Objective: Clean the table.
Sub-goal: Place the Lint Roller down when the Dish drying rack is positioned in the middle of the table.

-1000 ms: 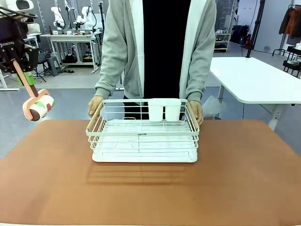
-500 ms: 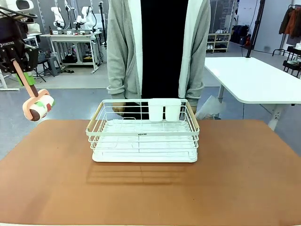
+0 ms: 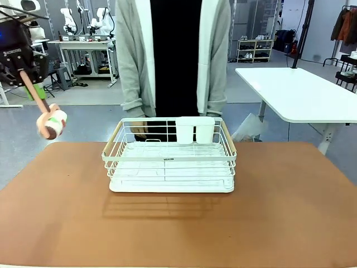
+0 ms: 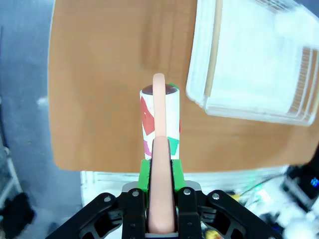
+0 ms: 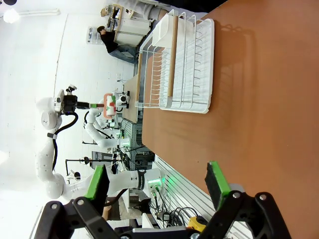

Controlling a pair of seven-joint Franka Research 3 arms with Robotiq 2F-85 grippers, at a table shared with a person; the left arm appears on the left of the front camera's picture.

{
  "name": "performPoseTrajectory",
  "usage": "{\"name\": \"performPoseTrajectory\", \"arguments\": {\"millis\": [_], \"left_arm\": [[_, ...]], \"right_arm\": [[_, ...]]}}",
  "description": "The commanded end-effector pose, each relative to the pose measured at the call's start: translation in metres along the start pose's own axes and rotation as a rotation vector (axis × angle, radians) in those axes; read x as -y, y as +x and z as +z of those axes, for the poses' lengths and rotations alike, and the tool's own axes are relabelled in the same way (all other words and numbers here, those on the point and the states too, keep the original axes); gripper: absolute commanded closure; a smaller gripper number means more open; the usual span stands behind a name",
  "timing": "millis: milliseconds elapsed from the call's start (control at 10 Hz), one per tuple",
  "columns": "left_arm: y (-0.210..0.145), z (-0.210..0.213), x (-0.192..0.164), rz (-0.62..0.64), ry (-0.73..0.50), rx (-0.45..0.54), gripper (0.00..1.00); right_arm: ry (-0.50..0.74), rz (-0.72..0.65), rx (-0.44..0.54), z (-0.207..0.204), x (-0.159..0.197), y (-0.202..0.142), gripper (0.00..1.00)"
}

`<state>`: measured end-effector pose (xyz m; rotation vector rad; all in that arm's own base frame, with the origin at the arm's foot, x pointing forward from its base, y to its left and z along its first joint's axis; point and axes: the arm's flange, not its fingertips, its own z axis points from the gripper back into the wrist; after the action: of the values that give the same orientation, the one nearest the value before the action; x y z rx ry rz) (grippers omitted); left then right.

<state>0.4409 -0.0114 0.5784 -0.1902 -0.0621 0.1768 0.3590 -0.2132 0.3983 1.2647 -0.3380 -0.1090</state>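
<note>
The table (image 3: 290,212) has a reddish-brown top with a white wire rack (image 3: 170,162) standing on its middle. My left gripper (image 3: 34,88) hangs at the far left, above and beyond the table's left corner. It is shut on the pink handle of a lint roller (image 3: 51,124), whose head hangs in the air. In the left wrist view the roller (image 4: 159,117) points down over the table (image 4: 99,99), left of the rack (image 4: 254,64). My right gripper (image 5: 157,181) stands open with nothing between its fingers, above the table (image 5: 249,109), well away from the rack (image 5: 182,64).
A person in a grey hooded jacket (image 3: 131,61) stands at the far edge behind the rack, hands hanging down. Two white cups (image 3: 195,131) sit at the rack's back. A white-topped table (image 3: 301,92) stands off to the right.
The person's hands have let go of the rack's sides and the person has straightened up and shifted left. My left gripper has swung the roller slightly up and to the right.
</note>
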Motion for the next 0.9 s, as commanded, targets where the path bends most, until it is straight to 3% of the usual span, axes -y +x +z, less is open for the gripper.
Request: {"name": "performPoseTrajectory", "arguments": {"millis": [0,100,300,400,600,800], "left_arm": [[0.063,-0.004,0.002,0.541,-0.054,0.295,0.79],[0.086,-0.015,-0.005,0.861,-0.070,0.362,0.79],[0.093,-0.049,-0.015,1.146,-0.163,0.532,0.79],[0.092,-0.071,-0.021,1.329,-0.210,0.519,0.79],[0.080,-0.112,-0.031,1.468,-0.225,0.551,0.79],[0.062,-0.148,-0.045,1.488,-0.205,0.512,0.79]], "right_arm": [[0.006,0.011,-0.007,0.000,-0.003,-0.003,0.00],[0.006,0.011,-0.007,0.000,-0.003,-0.003,0.00],[0.006,0.011,-0.007,0.000,-0.003,-0.003,0.00],[0.006,0.011,-0.007,0.000,-0.003,-0.003,0.00],[0.006,0.011,-0.007,0.000,-0.003,-0.003,0.00],[0.006,0.011,-0.007,0.000,-0.003,-0.003,0.00]]}}
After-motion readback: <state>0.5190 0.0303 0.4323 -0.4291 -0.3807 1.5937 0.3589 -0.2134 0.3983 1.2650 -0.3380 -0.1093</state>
